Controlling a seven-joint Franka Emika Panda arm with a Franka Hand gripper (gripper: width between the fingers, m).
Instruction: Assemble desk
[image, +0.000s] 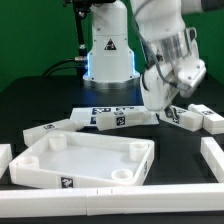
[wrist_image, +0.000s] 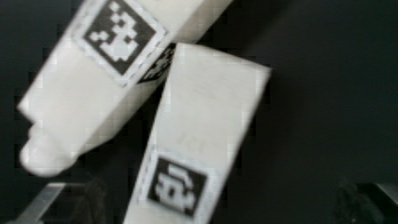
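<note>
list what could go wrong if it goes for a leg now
1. The peg-ended leg and the leg beside it lie touching, so the gripper may knock or pinch both.
2. Both lie diagonal in the wrist view; a skewed grip may slip.

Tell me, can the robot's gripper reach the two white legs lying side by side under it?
Probably yes. The gripper hangs just above the round-ended leg and the second leg beside it. Its jaws look open and nothing covers the legs. They lie tight together, though, so pinching only one could be tricky.
</note>
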